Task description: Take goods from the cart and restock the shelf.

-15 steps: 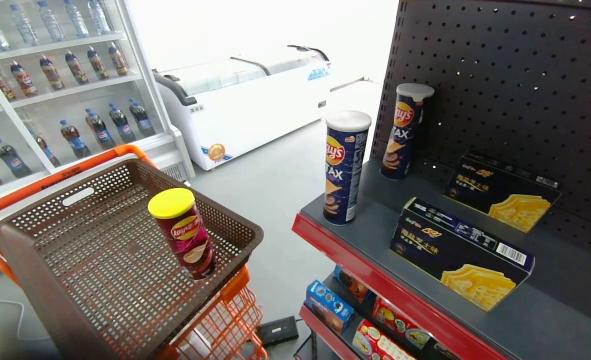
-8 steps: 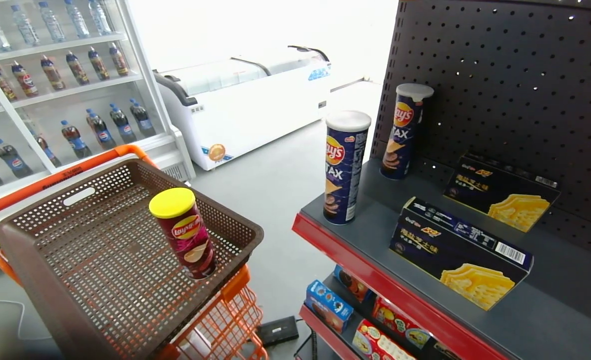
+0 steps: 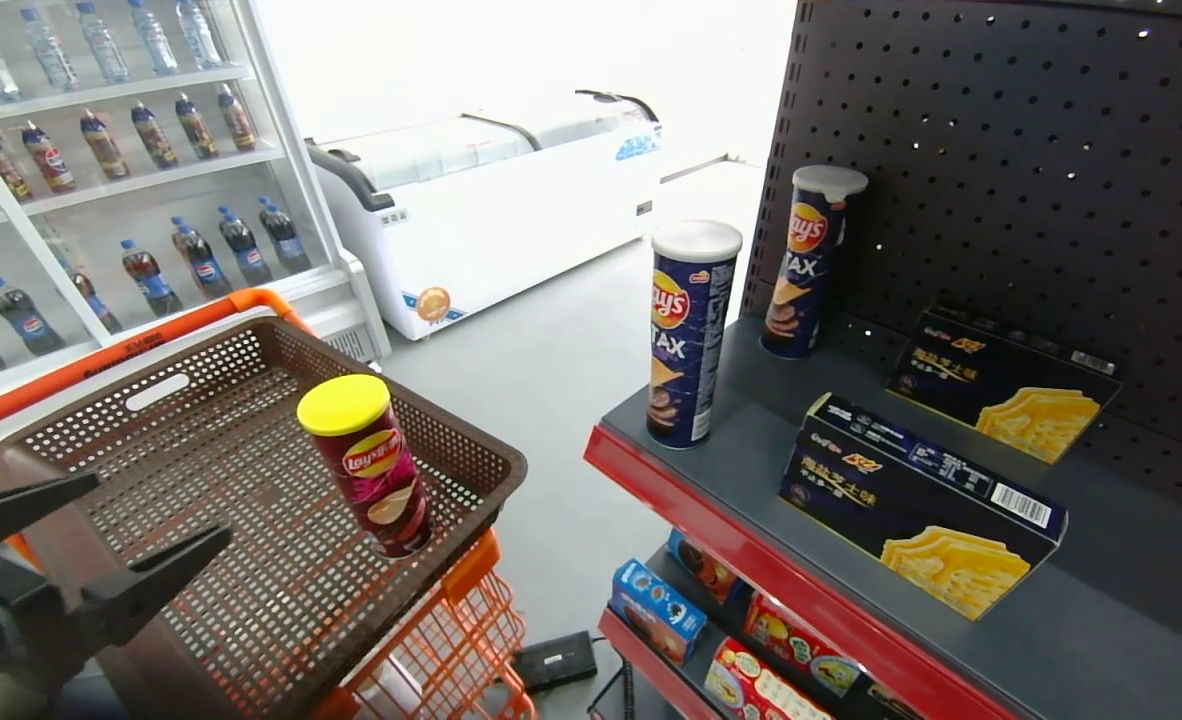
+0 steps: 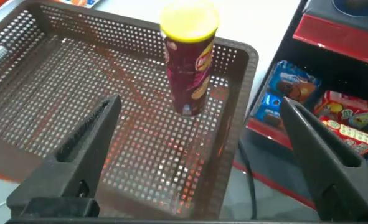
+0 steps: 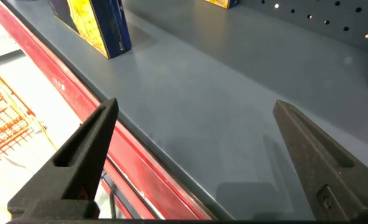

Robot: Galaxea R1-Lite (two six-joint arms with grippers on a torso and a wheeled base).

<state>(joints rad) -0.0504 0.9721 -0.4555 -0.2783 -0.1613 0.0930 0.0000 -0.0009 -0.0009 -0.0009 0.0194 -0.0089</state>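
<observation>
While my left gripper hung wide open and empty over the near rim of the cart basket, the chip can stood upright near its shelf-side wall. I judged it light, stiff yet crushable and slick, best clasped mid-body, below the yellow lid.
</observation>
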